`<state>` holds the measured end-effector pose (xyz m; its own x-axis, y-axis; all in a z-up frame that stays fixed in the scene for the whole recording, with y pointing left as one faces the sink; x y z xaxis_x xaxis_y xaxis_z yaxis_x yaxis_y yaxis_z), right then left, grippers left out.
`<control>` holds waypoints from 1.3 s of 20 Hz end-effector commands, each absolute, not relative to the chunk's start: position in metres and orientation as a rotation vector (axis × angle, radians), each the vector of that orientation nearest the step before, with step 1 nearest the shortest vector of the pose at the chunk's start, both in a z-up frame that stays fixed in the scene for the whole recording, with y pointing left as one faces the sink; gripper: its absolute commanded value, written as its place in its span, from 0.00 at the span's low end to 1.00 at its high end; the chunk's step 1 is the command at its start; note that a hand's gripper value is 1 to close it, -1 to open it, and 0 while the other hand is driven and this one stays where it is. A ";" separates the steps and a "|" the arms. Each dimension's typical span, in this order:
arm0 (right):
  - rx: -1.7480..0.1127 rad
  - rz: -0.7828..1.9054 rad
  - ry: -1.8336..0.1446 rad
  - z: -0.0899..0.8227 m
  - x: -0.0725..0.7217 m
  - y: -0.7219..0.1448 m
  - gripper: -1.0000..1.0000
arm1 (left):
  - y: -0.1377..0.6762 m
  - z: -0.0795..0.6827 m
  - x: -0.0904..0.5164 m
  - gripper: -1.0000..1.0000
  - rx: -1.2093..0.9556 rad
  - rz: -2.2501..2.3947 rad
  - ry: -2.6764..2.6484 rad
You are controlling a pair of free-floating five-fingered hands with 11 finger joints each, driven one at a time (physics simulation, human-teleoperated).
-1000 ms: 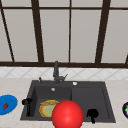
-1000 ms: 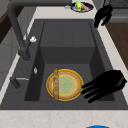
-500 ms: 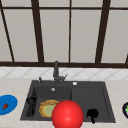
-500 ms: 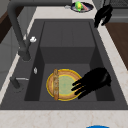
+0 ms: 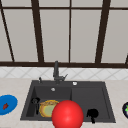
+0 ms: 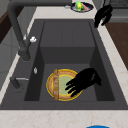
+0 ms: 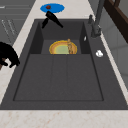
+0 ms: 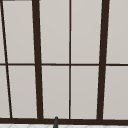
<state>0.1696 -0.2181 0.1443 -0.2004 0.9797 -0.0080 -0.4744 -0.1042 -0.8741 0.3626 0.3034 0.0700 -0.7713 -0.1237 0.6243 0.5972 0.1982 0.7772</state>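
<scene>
Reaching into the sink's [image 6: 67, 37] deep basin, the left hand [image 6: 83, 80] spreads relaxed fingers over the yellow plate [image 6: 62, 83] lying there — the right hand [image 6: 102, 15], fingers loosely curled, empty, hangs above the desk [image 6: 120, 72].

Dark-framed window [image 8: 70, 62], pale tiled backsplash [image 5: 22, 73], marbled countertop [image 7: 62, 117], black sink [image 7: 60, 75]

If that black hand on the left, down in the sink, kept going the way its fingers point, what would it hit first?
Probably the round yellow plate with a green centre. The left hand hovers over its edge, straight fingers aimed across it toward the wooden stick lying on it. Its height above the plate is unclear.
</scene>
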 end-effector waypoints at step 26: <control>-0.767 1.588 -0.927 0.144 0.170 -0.218 0.50 | 0.172 -0.084 0.508 0.00 -0.392 -1.708 -1.794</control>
